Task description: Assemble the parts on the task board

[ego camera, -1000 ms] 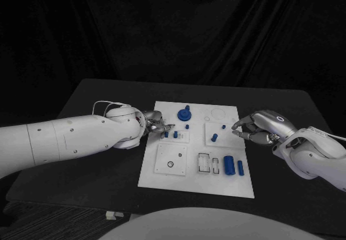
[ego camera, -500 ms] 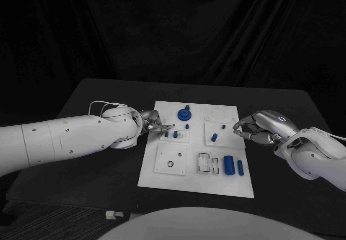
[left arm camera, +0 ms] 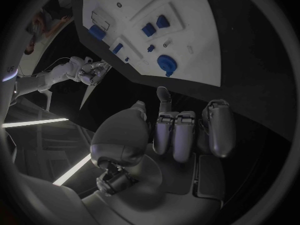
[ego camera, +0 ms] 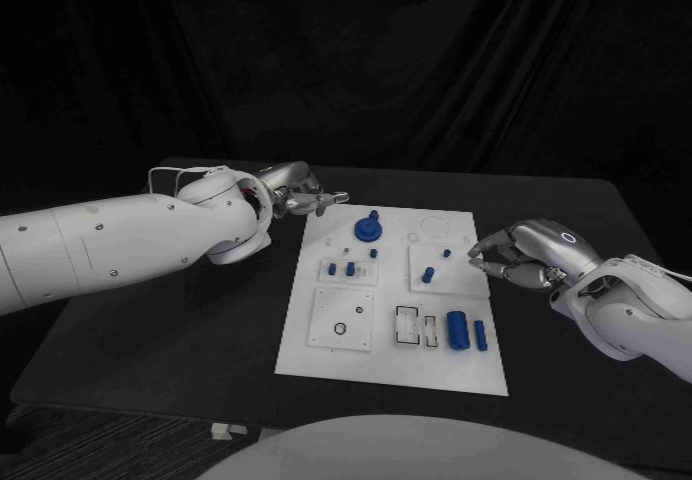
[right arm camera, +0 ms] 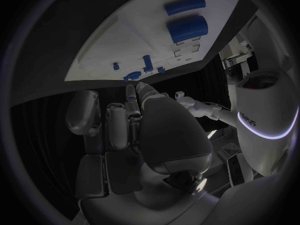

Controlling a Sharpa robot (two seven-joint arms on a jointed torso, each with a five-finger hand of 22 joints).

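The left hand (ego camera: 299,190) has lifted off the task board (ego camera: 346,345) and swung back over the bare counter (ego camera: 188,330), its fingers (left arm camera: 177,135) curled in on nothing I can make out; the two small blue pegs (ego camera: 340,268) now stand well clear of them. Likely a placement is finished. The right hand (ego camera: 522,255) stays at the board's edge, fingertips pinched beside a small blue part (ego camera: 449,253); whether they hold anything I cannot tell

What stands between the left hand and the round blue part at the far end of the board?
Nothing visible does. The left hand hovers past the far left corner of the task board, and only bare board and table lie between it and the round blue part.
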